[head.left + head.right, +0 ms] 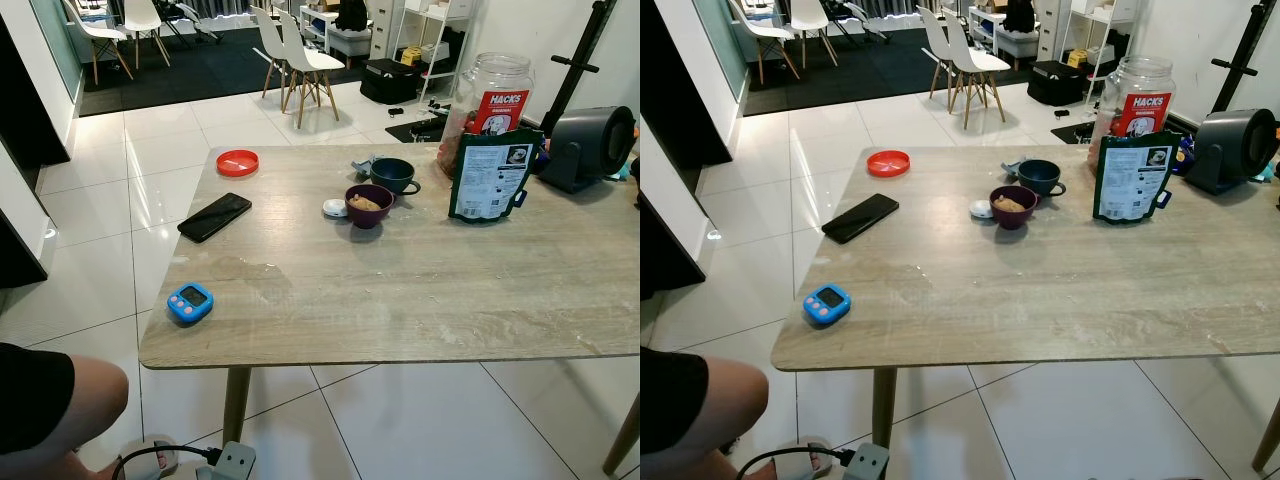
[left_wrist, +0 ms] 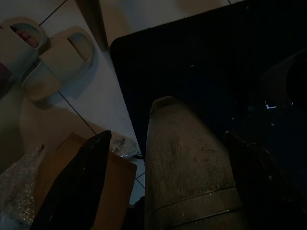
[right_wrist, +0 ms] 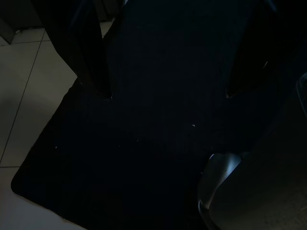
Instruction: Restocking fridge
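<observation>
green pouch (image 1: 490, 178) stood upright on table (image 1: 420, 300), back toward me. my left gripper (image 2: 165, 187) and right gripper (image 3: 168, 67) hung low, fingers spread, holding nothing.

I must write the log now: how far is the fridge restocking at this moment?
Done: nothing visible. In hand: nothing; the left gripper and right gripper hang open and empty over the floor. Left: the dark green pouch, the candy jar and a cup and a bowl sit untouched on the table.
</observation>
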Controlling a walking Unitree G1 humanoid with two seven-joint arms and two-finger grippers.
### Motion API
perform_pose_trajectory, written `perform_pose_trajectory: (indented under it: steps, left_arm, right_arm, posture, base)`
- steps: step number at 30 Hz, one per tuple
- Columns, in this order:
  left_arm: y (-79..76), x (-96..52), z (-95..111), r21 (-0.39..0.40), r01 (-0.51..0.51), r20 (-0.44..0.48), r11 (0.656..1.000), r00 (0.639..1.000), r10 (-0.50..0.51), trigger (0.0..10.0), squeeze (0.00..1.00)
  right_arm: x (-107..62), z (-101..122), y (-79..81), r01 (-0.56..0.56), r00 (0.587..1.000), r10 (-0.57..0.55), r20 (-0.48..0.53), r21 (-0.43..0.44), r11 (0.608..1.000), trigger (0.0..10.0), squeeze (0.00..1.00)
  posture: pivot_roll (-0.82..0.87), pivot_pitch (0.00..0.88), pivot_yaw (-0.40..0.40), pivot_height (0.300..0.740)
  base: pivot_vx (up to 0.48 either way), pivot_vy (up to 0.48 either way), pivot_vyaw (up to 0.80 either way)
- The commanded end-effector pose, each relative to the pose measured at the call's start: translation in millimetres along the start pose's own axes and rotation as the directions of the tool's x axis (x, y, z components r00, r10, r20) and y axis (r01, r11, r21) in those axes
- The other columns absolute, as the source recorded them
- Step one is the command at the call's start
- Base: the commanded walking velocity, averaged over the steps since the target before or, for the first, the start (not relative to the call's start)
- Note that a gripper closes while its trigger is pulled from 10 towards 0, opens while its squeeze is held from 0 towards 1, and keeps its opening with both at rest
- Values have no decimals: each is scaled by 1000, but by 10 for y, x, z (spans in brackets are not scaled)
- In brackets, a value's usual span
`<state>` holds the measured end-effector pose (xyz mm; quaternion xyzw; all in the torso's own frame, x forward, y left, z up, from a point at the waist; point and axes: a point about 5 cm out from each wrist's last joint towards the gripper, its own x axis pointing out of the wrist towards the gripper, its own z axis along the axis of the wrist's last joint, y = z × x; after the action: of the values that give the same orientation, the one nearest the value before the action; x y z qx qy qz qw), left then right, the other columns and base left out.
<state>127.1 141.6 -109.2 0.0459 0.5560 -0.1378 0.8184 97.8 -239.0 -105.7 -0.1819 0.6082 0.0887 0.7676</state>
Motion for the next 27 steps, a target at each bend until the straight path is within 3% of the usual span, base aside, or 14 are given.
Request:
perform_pose_trajectory:
  steps: [1,27]
  left_arm:
    - [28,-28,-224,-17,-9,-80,1000,997,8,10000,0]
    - [71,-39,-242,-14,-18,-86,1000,996,17,10000,0]
  right_arm:
    - [2,1,10,-2,1000,2,-2,11,1000,10000,0]
    - [8,7,50,-10,1000,10,-3,18,1000,10000,0]
  posture:
    - [26,0,-5,739]
    - [4,0,6,739]
  base:
    - [0,0,0]
    - [0,0,0]
